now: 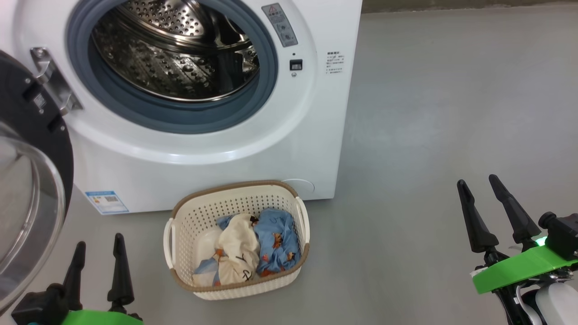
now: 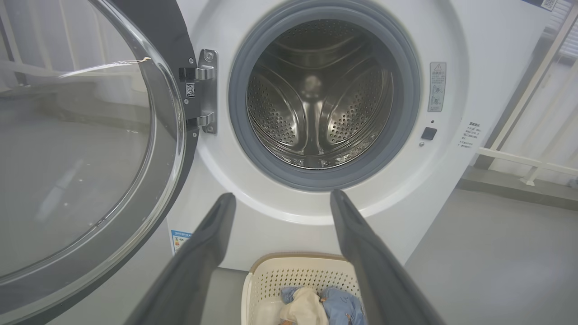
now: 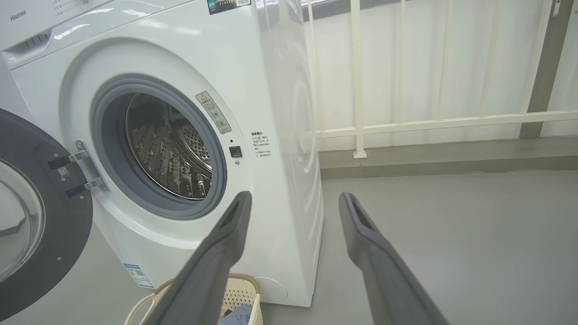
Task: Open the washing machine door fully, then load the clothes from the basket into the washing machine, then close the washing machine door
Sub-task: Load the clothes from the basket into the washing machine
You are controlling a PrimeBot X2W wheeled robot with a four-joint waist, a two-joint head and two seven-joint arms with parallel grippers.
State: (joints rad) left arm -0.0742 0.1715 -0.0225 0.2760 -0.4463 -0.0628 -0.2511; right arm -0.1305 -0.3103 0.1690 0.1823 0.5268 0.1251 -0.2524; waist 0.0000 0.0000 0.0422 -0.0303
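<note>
1. The washing machine door (image 1: 27, 189) stood swung wide open at my left. It hung on its metal hinge (image 1: 52, 79), with the black rim and bulging glass window turned toward me.
2. The washing machine (image 1: 216, 149) stood straight ahead with its round opening uncovered. A grey-blue seal (image 1: 180, 119) ringed the perforated steel drum (image 1: 176, 49).
3. The basket (image 1: 212, 212) sat on the grey floor (image 1: 429, 135) just in front of the machine, below the opening and toward the right part of its front.
4. The clothes (image 1: 253, 248) lay heaped inside the basket. The light blue printed fabric was on the right, and a cream-white piece with black marks was draped over the middle.
5. My left hand (image 1: 100, 241) was released and grasped nothing, its two dark fingers spread apart. It hovered low to the left of the basket, beneath the door's glass. In the left wrist view those fingers pointed at the machine's front, with the basket low between them.
6. My right hand (image 1: 477, 180) was likewise spread open and empty. It was well apart from the basket on the right, over bare floor. In the right wrist view its fingers flanked the machine's right front corner.
7. A small blue label sticker (image 1: 106, 201) sat at the lower left of the machine's front.
8. A white railing (image 3: 406, 122) ran behind the machine on its right side.
</note>
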